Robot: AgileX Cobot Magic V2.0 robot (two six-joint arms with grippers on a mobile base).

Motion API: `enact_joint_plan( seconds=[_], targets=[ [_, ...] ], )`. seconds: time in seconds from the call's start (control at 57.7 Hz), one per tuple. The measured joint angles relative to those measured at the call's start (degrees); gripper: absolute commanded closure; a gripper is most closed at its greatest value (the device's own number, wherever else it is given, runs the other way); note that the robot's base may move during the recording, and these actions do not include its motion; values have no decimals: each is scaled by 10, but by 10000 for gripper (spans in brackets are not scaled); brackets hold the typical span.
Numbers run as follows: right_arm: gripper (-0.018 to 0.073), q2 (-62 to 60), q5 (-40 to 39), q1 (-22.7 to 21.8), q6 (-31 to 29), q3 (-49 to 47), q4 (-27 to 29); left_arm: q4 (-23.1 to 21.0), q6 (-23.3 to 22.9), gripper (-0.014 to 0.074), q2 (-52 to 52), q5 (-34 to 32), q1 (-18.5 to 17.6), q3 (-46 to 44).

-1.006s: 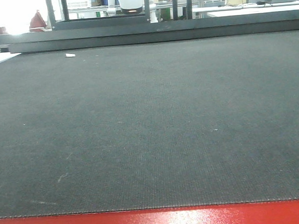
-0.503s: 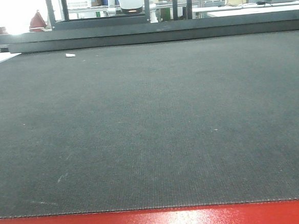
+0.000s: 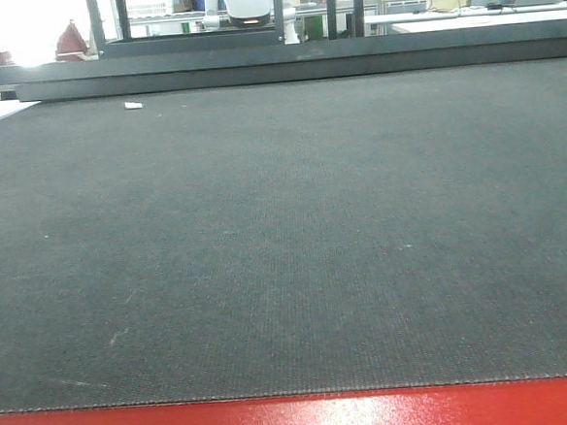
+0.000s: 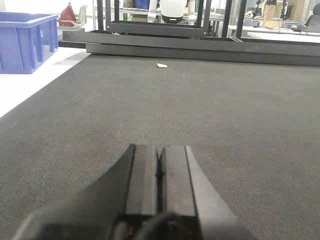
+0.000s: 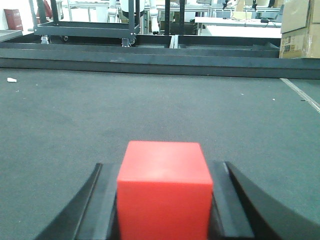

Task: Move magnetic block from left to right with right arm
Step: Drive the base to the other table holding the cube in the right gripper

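Observation:
In the right wrist view the magnetic block (image 5: 164, 190), a plain red cube, fills the gap between the two black fingers of my right gripper (image 5: 162, 166). Both fingers press against its sides, so the gripper is shut on it, well above the dark mat (image 5: 160, 110). My left gripper (image 4: 159, 150) is shut with nothing in it, its pads meeting in a thin seam well above the mat. The front view shows only the mat (image 3: 285, 232); neither gripper nor the block appears there.
A blue crate (image 4: 25, 40) stands off the mat's far left corner. A small white scrap (image 4: 161, 65) lies near the far edge. A dark metal frame (image 3: 273, 62) runs along the far side. A red strip (image 3: 298, 421) borders the near edge.

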Motion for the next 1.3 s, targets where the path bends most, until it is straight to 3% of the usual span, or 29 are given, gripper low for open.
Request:
enact_joint_plan(
  seconds=[1.3],
  targets=[
    [246,0,-1,0,0,0,0,0,0,722,0,0,0,0]
  ],
)
